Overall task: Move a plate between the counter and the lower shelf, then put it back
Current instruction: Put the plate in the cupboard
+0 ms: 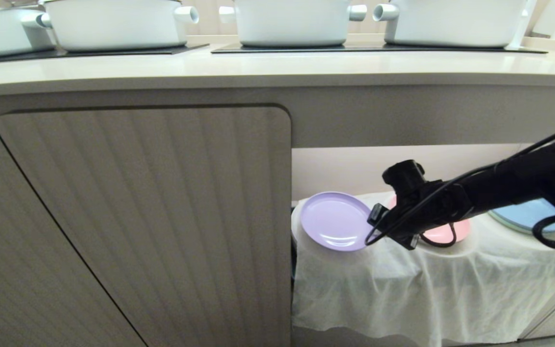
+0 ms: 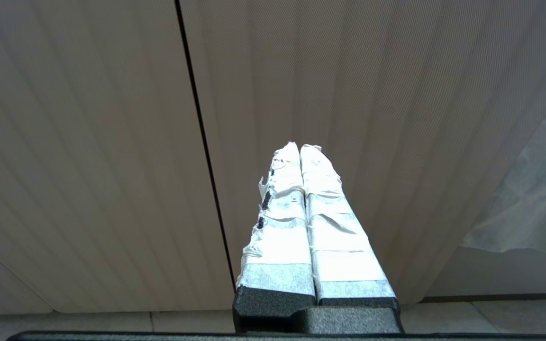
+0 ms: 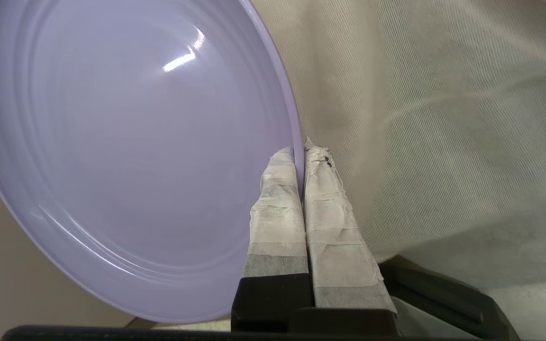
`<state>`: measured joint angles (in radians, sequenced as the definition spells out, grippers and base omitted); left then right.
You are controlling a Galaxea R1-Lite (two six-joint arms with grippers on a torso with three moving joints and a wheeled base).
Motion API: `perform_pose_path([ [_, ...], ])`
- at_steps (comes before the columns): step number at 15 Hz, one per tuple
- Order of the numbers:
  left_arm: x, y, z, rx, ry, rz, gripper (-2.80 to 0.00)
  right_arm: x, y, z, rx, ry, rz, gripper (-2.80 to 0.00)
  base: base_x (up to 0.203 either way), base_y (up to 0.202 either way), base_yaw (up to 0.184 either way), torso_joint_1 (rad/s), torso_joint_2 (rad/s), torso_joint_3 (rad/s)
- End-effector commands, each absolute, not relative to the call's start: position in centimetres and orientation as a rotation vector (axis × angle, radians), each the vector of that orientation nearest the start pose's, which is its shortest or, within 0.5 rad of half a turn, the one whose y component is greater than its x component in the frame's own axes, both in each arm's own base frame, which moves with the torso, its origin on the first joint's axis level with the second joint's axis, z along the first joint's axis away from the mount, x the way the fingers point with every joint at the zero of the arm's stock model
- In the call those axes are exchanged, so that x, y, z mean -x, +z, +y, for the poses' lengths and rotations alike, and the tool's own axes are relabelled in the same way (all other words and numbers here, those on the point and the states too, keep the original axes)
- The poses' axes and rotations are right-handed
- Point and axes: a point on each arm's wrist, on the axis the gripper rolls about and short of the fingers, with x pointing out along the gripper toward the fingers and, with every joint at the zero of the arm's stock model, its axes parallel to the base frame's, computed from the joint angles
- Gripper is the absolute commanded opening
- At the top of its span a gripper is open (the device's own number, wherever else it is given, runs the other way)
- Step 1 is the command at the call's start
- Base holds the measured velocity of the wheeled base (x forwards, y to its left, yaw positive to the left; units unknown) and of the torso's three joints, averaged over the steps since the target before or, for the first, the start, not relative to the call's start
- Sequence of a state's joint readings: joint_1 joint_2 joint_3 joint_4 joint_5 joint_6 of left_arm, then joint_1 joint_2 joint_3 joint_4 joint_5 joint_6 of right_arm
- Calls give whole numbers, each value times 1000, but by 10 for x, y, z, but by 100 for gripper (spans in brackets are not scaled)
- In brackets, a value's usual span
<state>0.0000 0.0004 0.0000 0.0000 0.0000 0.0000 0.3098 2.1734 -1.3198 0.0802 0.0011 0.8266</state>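
A: Right tool (image 3: 300, 150), state?

B: Clamped tight on the plate (image 1: 336, 220). In the right wrist view the two taped fingers (image 3: 277, 208) pinch the plate's (image 3: 126, 161) rim, one on its upper face, the other beneath.

A: Where is the plate?

B: In the open lower shelf, below the worktop (image 1: 277, 67). It extends from the right tool (image 1: 373, 222) toward the cabinet door (image 1: 142, 226) and is tilted, its far edge raised. Its lower edge sits over the white cloth (image 1: 417, 284) that drapes the shelf; I cannot tell whether it touches the cloth.

A: Anything close to the tool?

B: A pink plate (image 1: 443, 232) lies on the cloth directly behind the right arm, partly hidden by it. A blue plate (image 1: 528, 214) lies further along the same arm, toward its base, well apart from the lilac one.

A: On the worktop?

B: Four white pots (image 1: 289, 19) stand on black hob panels (image 1: 369, 48), well above the tool.

A: Left tool (image 2: 300, 149)?

B: Fully closed, nothing between its taped fingers (image 2: 282, 222). It faces the ribbed cabinet door (image 2: 349, 118) and is not seen from the head camera.
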Motion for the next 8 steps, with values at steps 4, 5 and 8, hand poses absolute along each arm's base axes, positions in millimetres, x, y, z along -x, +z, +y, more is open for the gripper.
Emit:
perform_pose_path([
  [4,23,75,0,0,0,0,-280,-393,68,122,-618,-132,997,-280,0,0,0,0,0,0],
  [5,23,75,0,0,0,0,-280,-393,65,122,-616,-135,1003,-280,0,0,0,0,0,0],
  [8,23,75,0,0,0,0,-280,-395,60,122,-615,-140,1009,-280,0,0,0,0,0,0],
])
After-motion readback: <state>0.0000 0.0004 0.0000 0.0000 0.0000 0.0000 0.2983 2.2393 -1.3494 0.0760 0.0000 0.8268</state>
